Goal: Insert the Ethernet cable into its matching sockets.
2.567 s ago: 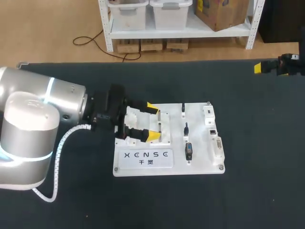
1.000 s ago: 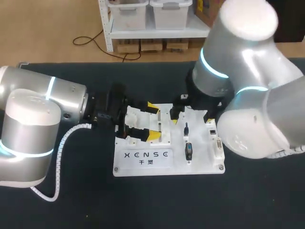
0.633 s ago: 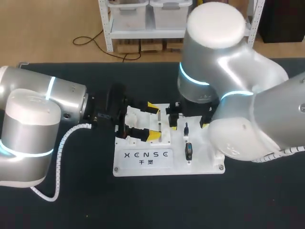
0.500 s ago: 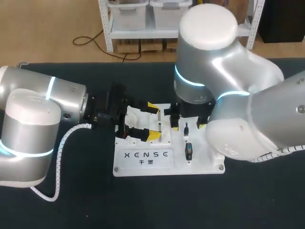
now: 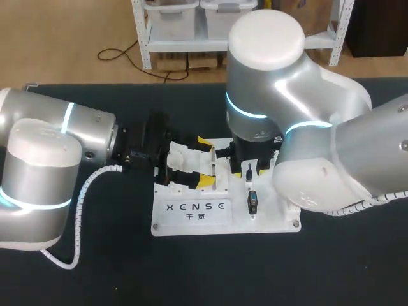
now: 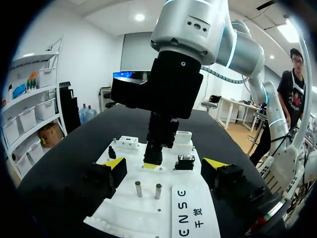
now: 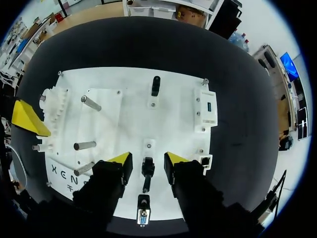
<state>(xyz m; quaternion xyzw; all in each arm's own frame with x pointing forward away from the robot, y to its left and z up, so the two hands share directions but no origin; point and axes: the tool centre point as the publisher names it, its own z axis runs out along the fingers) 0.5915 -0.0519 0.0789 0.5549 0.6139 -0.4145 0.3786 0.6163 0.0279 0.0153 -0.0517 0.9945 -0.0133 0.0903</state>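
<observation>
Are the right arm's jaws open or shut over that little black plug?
Open. Its yellow tips stand apart on either side of the black plug, and the white board shows in both gaps.

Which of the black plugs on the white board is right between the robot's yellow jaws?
The middle black plug, standing between the right gripper's open jaws. The other black plug sits farther ahead on the white board.

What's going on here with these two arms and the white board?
Two robot arms are at a white board on the table. The right gripper hangs over a small black plug standing on the board, fingers open either side, not touching it. The left gripper sits open over the end with the metal pegs.
</observation>
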